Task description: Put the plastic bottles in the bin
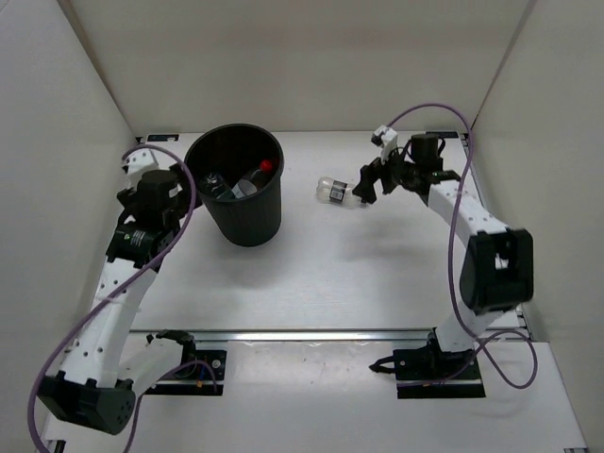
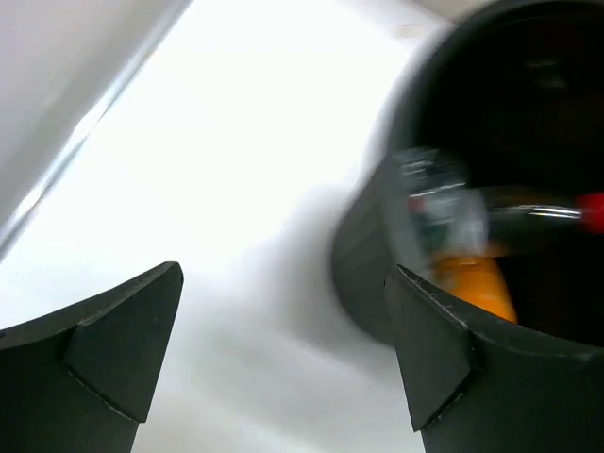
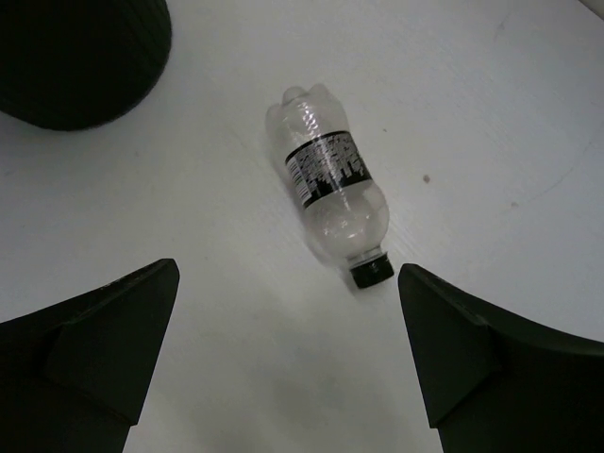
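White table (image 1: 359, 274) between plain white walls (image 1: 302, 57), black bin (image 1: 247, 222) far-left.

Near the far left corner: bin (image 1: 247, 223), bottles (image 1: 247, 182) inside. Right of it, toward the far edge: lone bottle (image 1: 333, 192), lying flat.

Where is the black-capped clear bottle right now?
In the top view, the bottle lies on its side right of the bin, beside the open right hand.
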`<state>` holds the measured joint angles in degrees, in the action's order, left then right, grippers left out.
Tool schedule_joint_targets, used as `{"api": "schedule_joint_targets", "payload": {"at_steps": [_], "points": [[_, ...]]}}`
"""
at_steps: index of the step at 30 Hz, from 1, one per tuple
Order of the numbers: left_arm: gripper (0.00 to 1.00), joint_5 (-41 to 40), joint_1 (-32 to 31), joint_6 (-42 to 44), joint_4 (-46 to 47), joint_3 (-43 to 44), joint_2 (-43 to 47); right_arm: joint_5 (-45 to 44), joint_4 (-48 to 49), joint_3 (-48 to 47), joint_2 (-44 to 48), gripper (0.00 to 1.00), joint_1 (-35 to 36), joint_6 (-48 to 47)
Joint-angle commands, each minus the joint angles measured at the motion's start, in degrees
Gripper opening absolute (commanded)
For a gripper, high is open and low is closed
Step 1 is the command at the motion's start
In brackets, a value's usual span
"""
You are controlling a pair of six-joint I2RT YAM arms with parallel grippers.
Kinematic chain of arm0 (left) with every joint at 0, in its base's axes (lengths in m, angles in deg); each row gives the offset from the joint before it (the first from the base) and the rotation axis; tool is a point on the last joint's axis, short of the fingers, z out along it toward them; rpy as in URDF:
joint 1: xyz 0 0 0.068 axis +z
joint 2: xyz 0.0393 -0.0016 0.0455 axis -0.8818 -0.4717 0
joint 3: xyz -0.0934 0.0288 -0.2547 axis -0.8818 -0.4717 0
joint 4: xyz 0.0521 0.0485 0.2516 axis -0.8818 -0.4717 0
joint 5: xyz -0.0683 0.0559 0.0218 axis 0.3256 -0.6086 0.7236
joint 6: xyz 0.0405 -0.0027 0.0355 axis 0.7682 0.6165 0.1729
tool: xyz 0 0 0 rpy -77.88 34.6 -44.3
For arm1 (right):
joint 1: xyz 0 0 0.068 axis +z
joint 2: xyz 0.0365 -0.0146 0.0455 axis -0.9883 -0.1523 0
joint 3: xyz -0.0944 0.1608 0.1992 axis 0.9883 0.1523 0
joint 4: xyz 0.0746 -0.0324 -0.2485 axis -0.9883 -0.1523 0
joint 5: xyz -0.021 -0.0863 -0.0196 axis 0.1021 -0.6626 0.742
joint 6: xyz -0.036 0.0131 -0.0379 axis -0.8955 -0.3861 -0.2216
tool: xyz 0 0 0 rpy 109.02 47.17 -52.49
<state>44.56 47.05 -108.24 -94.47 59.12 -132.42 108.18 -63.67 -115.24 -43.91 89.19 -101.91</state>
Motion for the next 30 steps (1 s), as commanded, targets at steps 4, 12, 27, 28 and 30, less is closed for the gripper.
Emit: {"api": "schedule_joint_targets", "payload": {"at_steps": [4,12,27,28,30], "points": [[0.99,-4.0,3.8,-5.6,-14.2,-2.3,7.2,15.2,2.4,-14.5,-15.0,0.99,-3.1,3.1],[0.98,-3.3,5.7,-6.9,-14.9,-3.3,9.5,4.5,-8.6,-29.9,-29.9,1.00,2.4,-3.4],[0.99,-5.5,6.3,-5.4,-16.5,-1.9,10.6,-23.7,-8.3,-27.2,-31.0,0.48,11.0,-3.0],[0.99,-5.4,6.1,-5.7,-16.8,-2.0,10.7,-23.8,-8.2,-28.8,-30.3,0.46,10.9,-2.2],[0.98,-5.8,6.4,-5.4,-16.3,-2.7,11.2,-23.2,-9.7,-33.3,-27.8,0.47,10.9,-1.0]]}}
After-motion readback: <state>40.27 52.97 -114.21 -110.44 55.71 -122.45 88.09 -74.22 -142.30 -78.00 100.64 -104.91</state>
